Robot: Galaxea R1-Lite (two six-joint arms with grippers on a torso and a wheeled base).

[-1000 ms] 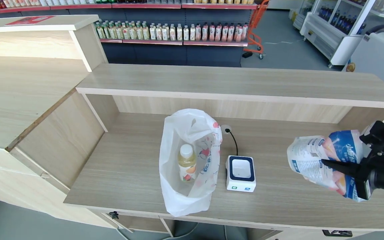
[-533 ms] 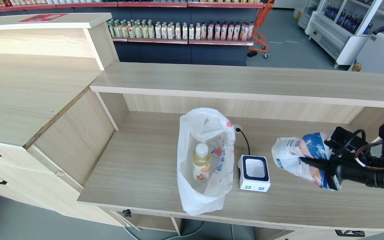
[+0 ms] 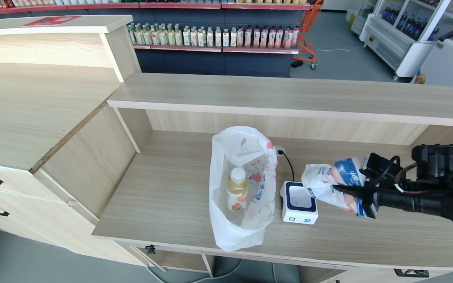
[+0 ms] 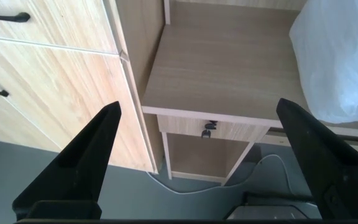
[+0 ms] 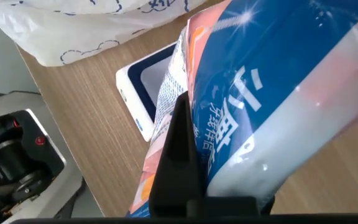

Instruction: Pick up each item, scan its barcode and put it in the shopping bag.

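Right gripper (image 3: pixel 348 188) is out over the counter (image 3: pixel 163 196) now, jaws clamped on the pouch (image 3: pixel 328 182), one black finger (image 5: pixel 179 149) pressed across its printed face. The pouch hangs in the air with its free end right over the scanner (image 3: pixel 298 199), on the side away from the bag. The bag (image 3: pixel 226 228) stands open, touching or just beside the scanner (tight quarters there), and a cable (image 3: pixel 289 167) runs back from the scanner to a hole in the counter. A raised ledge (image 3: pixel 289 98) spans the back. Left gripper (image 4: pixel 198 103) hangs off the counter's front edge, jaws spread wide. Count: one pouch, one scanner, one bag, one bottle (image 3: pixel 237 190) upright inside it.
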